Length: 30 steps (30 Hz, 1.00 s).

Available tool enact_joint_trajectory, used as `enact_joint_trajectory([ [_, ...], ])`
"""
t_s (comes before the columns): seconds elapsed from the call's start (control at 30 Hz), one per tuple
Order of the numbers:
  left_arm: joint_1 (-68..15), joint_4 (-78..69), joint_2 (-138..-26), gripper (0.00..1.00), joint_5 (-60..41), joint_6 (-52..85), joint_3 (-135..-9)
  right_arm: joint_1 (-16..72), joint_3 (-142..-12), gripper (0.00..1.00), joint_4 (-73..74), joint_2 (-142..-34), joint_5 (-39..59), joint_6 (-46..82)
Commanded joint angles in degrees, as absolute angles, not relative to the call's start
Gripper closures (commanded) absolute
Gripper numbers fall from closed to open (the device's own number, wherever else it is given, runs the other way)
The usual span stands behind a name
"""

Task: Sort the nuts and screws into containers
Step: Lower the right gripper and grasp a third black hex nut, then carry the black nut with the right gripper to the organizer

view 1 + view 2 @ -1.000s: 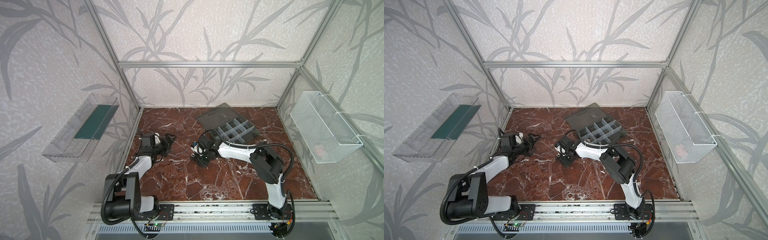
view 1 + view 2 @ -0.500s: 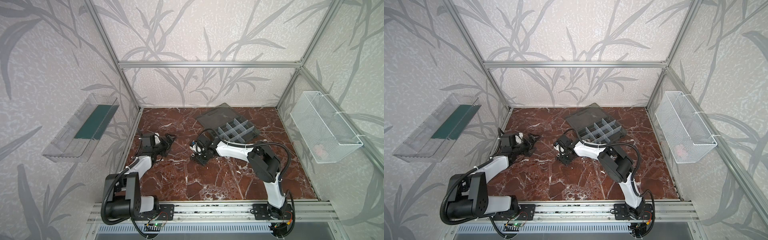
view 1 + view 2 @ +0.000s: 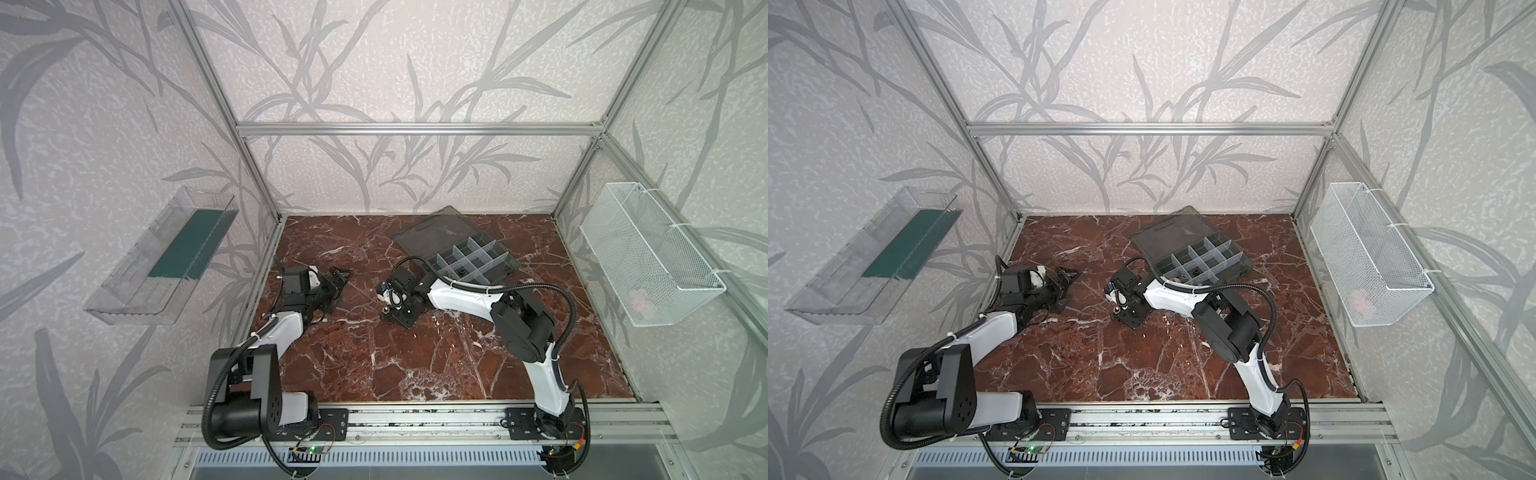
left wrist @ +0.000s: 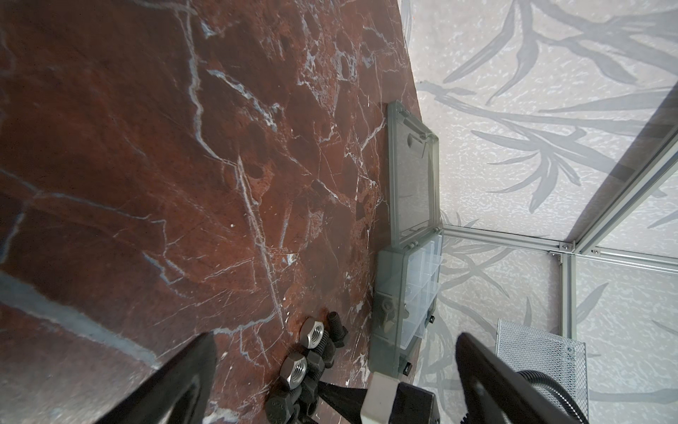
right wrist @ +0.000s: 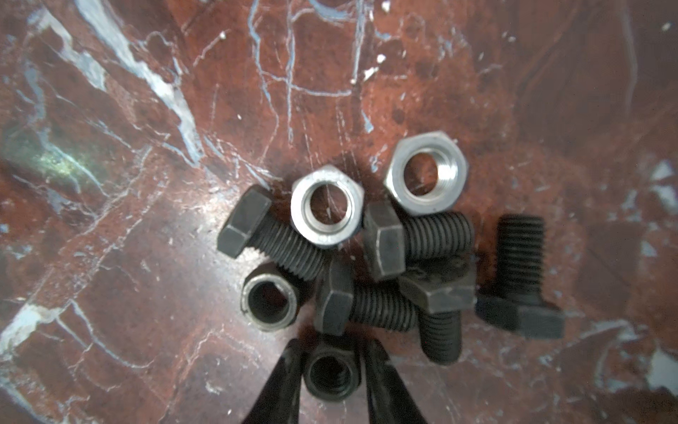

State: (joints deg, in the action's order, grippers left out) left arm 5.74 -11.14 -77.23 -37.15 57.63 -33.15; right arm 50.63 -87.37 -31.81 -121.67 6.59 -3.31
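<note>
The right arm (image 3: 457, 297) rises from its base on the near rail, bends sharply at the elbow and stretches its white forearm low toward the middle of the red marble surface (image 3: 374, 374), wrist tipped so the right end effector (image 5: 332, 347) points down into a small heap of hardware. In the right wrist view its two black fingers (image 5: 290, 374) press against opposite flats of a dark nut (image 5: 332, 370), which lies flat on the marble at the heap's edge.

Beside it lie black screws (image 5: 414, 238), some crossed over one another, and more nuts (image 5: 326, 207), two silver and one dark. The heap sits just beside a corner of the grey organiser box, whose containers (image 3: 473, 259) stand uncovered, the lid (image 3: 436, 232) folded flat toward the back wall.

The left arm (image 3: 282, 328) is folded over its base, forearm running along the left edge. The left end effector (image 3: 338, 280), spread wide with nothing between its fingers, hangs low, aimed toward the heap and well apart from it.
</note>
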Motion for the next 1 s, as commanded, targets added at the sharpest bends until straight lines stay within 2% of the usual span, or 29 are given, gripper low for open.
enact_joint_trajectory([
  [0.0, 5.95, -11.17, -76.73, 0.01, -37.35, 57.68, -32.70, 50.71, -87.43, 0.74, -37.77, -124.61, 6.81, -4.14],
  [0.3, 6.05, -10.94, -76.21, 0.01, -37.31, 57.62, -32.69, 50.46, -87.80, 1.00, -39.42, -121.56, 5.39, -4.56],
  [0.67, 6.24, -10.86, -75.94, 0.00, -37.42, 57.62, -32.56, 42.20, -86.15, 1.00, -39.47, -109.35, 12.50, -5.61],
  [0.77, 6.33, -10.65, -75.94, 0.01, -37.52, 57.62, -32.61, 37.56, -87.11, 1.00, -39.78, -108.27, 11.41, -4.51],
  [0.97, 6.28, -10.77, -75.88, 0.01, -37.56, 57.83, -32.56, 29.88, -89.86, 1.00, -40.47, -109.50, 1.60, 0.38],
])
